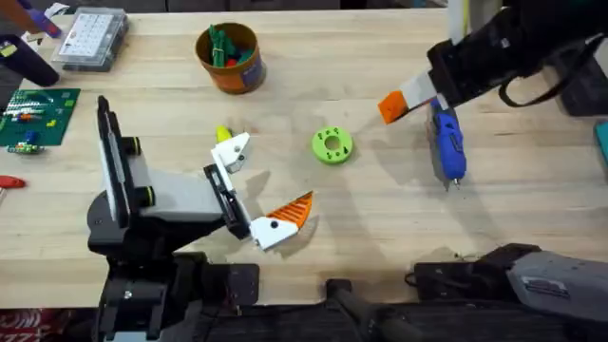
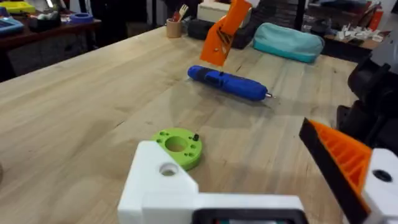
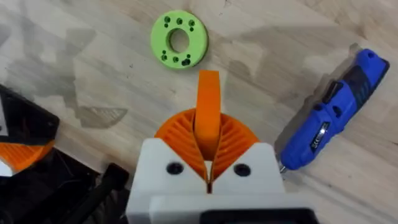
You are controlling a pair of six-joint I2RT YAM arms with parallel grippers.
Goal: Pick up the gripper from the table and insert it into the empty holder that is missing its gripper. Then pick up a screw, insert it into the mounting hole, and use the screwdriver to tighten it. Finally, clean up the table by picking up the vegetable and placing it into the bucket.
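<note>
- Clamping the loose orange ribbed wedge-shaped gripper (image 3: 208,112) between closed fingers, the right gripper (image 1: 404,103) hangs above the wooden table (image 1: 380,218).
- The blue pen-shaped screwdriver (image 1: 446,142) lies just beside it.
- The left gripper (image 1: 255,185) stands open, its bare white plastic holder (image 1: 231,152) empty.

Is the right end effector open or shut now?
Shut: the right end effector clamps the gripper, whose orange tip sticks out.

A light wooden table (image 1: 380,218) with visible plank seams is seen. Beyond its far edge, cluttered dark workbenches (image 2: 37,28) are observed, and a teal pouch (image 2: 287,41) is laid on the table near that edge.
</note>
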